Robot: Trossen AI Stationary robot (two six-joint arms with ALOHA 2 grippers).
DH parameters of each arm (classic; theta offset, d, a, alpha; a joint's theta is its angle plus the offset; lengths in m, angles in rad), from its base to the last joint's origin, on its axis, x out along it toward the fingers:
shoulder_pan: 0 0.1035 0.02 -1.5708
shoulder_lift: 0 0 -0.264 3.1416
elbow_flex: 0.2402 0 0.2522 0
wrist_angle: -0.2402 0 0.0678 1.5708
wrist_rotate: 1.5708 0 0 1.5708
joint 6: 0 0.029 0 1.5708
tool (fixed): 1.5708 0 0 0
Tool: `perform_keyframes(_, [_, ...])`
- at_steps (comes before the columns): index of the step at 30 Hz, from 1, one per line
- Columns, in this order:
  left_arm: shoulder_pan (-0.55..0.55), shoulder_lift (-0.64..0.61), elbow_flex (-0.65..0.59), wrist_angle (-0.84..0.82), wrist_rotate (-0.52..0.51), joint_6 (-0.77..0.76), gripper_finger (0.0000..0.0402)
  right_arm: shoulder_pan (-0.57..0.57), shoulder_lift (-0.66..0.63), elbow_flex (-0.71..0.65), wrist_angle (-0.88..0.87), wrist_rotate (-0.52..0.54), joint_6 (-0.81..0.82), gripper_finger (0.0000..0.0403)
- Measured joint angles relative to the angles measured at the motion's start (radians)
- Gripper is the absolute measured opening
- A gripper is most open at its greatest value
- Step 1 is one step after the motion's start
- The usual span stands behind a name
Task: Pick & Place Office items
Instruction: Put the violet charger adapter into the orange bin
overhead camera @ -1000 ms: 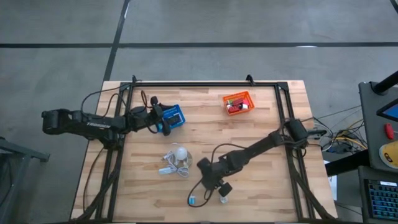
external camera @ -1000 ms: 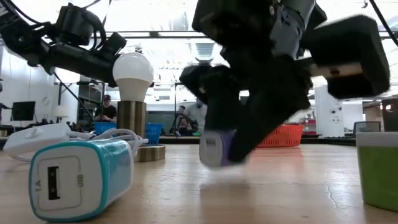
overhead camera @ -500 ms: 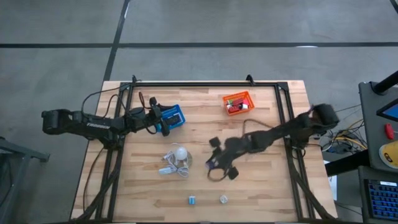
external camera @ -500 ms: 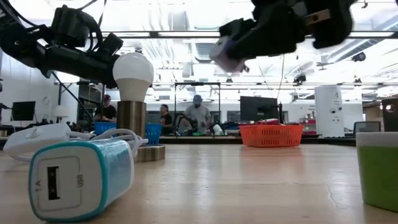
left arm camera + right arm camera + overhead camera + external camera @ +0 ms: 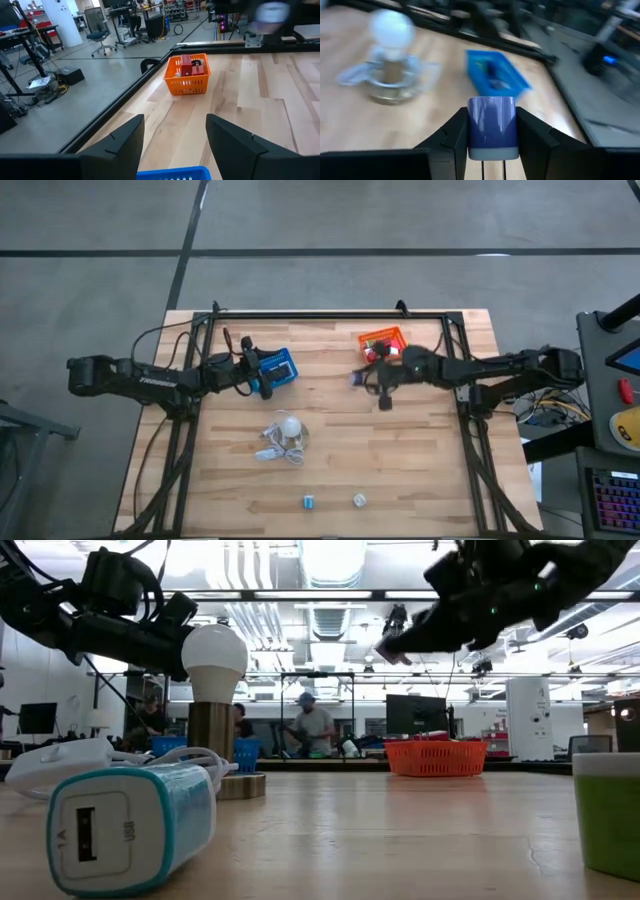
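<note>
Room: open workshop with desks, monitors and people standing far behind the tabletop [image 5: 400, 450].
Tabletop: pale wood planks inside a dark frame.
Right end effector [image 5: 358, 379]: raised above the tabletop, just left of the orange basket [image 5: 384, 344], pinching a small bluish-purple block [image 5: 491, 127] between its fingers.
Left end effector [image 5: 268, 373]: hangs at the near edge of the blue basket [image 5: 281, 366] on the left side, fingers spread with nothing between them.
Orange basket: far right part of the tabletop, with red blocks [image 5: 186, 64] inside.
Blue basket: a dark flat piece lies in it.
Bulb [image 5: 289, 425]: white, with its cord, mid tabletop.
Near edge: a teal-and-white charger [image 5: 309, 501] and a pale green cube [image 5: 359, 500], apart from each other.
</note>
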Motion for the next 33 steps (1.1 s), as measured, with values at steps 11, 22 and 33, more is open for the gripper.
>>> perform_keyframes(11, [0.000, 0.000, -0.002, 0.013, 0.005, 0.008, 0.0216, -0.320, 0.000, -0.042, -0.004, 0.073, 0.025, 0.0118])
perform_keyframes(22, [0.000, 0.000, -0.002, 0.013, 0.005, 0.012, 0.0216, -0.435, 0.018, -0.042, -0.041, 0.210, 0.083, 0.0118])
perform_keyframes(33, [0.000, 0.000, -0.002, 0.013, 0.005, 0.013, 0.0216, -0.462, 0.018, -0.040, -0.192, 0.362, 0.187, 0.0118])
